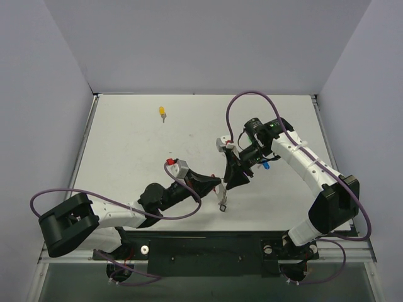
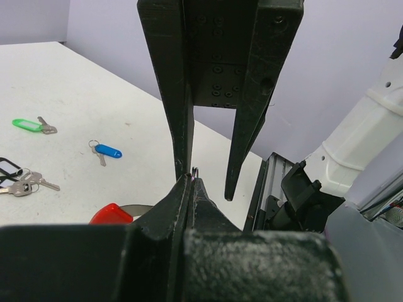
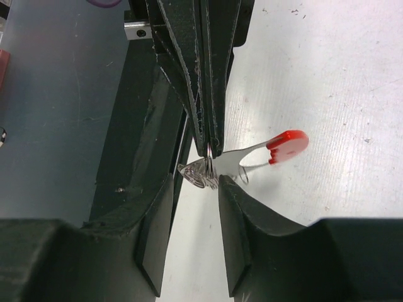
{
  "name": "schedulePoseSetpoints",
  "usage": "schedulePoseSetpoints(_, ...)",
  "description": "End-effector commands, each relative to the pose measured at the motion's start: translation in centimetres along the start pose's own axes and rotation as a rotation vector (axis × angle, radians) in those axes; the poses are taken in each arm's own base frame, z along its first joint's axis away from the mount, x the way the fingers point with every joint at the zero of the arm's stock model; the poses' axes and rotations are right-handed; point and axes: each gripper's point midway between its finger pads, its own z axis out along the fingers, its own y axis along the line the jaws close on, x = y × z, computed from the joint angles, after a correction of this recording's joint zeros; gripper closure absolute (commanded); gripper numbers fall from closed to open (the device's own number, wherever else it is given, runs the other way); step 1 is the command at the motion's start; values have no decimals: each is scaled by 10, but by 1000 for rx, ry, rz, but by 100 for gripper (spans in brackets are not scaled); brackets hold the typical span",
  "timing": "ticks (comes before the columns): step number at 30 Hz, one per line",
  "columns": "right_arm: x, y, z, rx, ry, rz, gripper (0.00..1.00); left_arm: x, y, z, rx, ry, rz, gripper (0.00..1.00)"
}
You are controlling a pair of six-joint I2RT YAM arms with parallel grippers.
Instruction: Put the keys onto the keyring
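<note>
Two things the left wrist view shows and the right wrist view doesn't: blue key [image 2: 108, 151], green key [image 2: 26, 125]. Left gripper [image 3: 210, 148] pinches keyring [image 3: 286, 143]; right gripper [image 3: 196, 185] stands parted around it.

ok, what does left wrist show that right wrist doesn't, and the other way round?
Left wrist only: the green key, blue key and black key lying on the table.
Right wrist only: the keyring's silver pieces bunched just under the pinch.
Both: the left gripper shut on the keyring, its red section, and the right gripper open on either side of that pinch.
</note>
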Motion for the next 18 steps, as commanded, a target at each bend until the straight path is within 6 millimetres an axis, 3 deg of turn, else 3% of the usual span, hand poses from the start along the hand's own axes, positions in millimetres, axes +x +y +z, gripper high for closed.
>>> schedulePoseSetpoints(1,-12,12,-3,-18,-56,-22,70,-28,-16,8,67,-96,-9,100)
schedulePoseSetpoints(18,-13,10,-3,-17,-52,-7,86,-22,-19,13,90,-76,-13,100)
